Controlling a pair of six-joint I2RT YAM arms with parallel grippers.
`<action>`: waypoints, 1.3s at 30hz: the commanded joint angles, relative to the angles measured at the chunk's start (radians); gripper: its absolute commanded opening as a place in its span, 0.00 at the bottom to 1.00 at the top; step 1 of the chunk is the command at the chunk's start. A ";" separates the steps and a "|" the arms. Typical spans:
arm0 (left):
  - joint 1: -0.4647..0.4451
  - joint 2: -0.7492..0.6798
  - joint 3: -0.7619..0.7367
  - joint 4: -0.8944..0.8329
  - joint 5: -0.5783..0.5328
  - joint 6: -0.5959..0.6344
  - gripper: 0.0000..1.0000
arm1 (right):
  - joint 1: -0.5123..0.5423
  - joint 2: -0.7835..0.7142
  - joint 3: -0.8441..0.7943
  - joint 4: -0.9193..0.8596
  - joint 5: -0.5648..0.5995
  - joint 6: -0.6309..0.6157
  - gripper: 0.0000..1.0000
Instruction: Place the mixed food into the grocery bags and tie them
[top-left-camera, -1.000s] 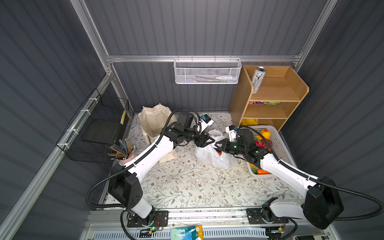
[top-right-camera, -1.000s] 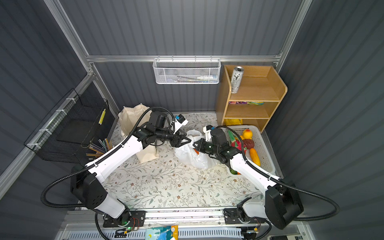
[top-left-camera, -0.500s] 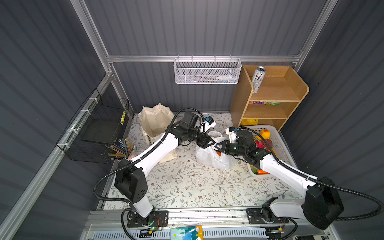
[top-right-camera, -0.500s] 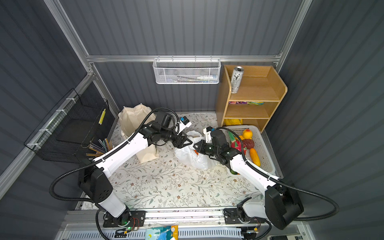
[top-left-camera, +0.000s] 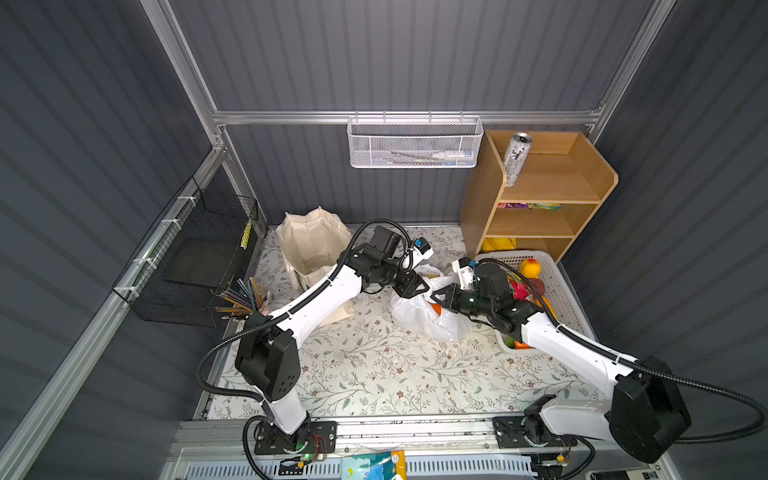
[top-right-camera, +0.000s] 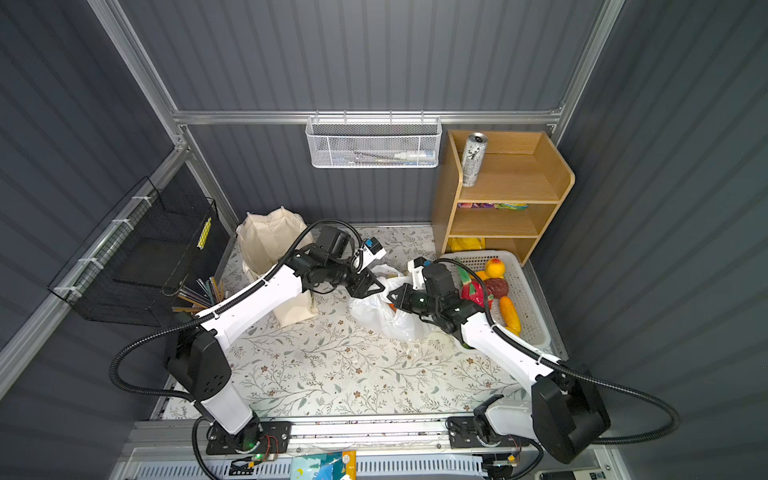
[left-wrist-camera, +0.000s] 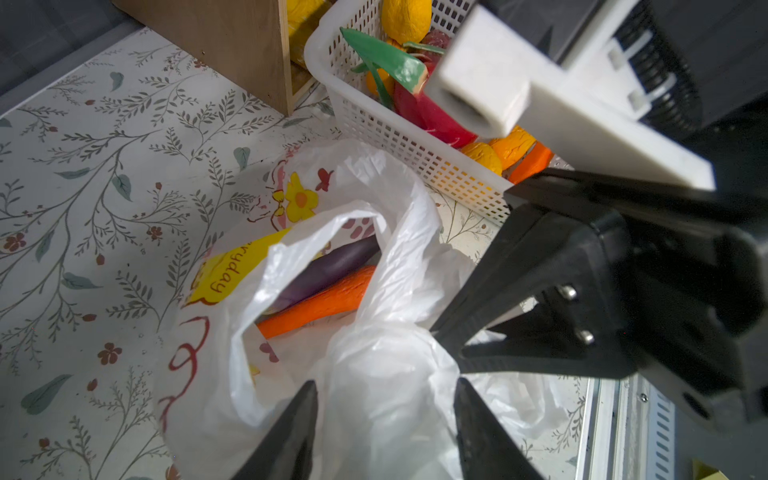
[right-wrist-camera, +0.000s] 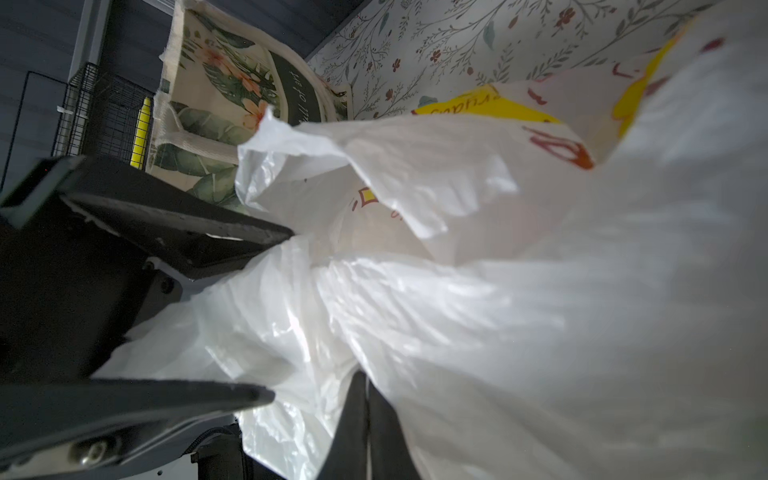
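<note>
Big picture first: the flowered table (top-left-camera: 374, 374), and well beyond both grippers the shelf (top-left-camera: 540, 187), a can (top-left-camera: 515, 160) on top and packets (top-left-camera: 528, 205) a level down, none of it bagged yet. Behind the left gripper (left-wrist-camera: 384, 386) the tote (top-left-camera: 311, 245) stands open; what's inside can't be made out. Behind the right gripper (right-wrist-camera: 362, 386), tucked under that arm, the basket (top-left-camera: 569, 299) holds a dragon fruit (top-right-camera: 473, 293) and more fruit.

Now the action: the bag (top-left-camera: 419, 320) sits right between the two grippers, eggplant (left-wrist-camera: 328, 266) and carrot (left-wrist-camera: 320, 307) lying inside. The right gripper is pinched tight together on a gathered strip of plastic, most likely a handle held up so the mouth stays bunched for the knot. The left gripper comes in from the opposite side, jaws apart, straddling another twist of plastic just ahead of it. Whether the pads touch it can't be told. It looks like the tying stage for this bag.

Tight quarters, though. The right gripper's body sits just beside the left one's fingers (left-wrist-camera: 299, 415), a loose flap of plastic billows between them, and the basket wall stands close by the bag. Pencils (top-left-camera: 245, 295) sit well behind the left arm, no bother
</note>
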 joint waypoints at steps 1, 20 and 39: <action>-0.007 0.015 0.011 0.022 0.025 -0.013 0.39 | 0.005 -0.019 -0.015 0.011 -0.013 0.004 0.00; -0.022 -0.008 -0.024 0.067 0.022 -0.034 0.00 | 0.004 -0.038 -0.051 0.008 -0.017 0.008 0.00; -0.175 -0.218 -0.323 0.510 -0.447 0.038 0.00 | -0.038 -0.167 0.113 -0.049 -0.134 0.360 0.69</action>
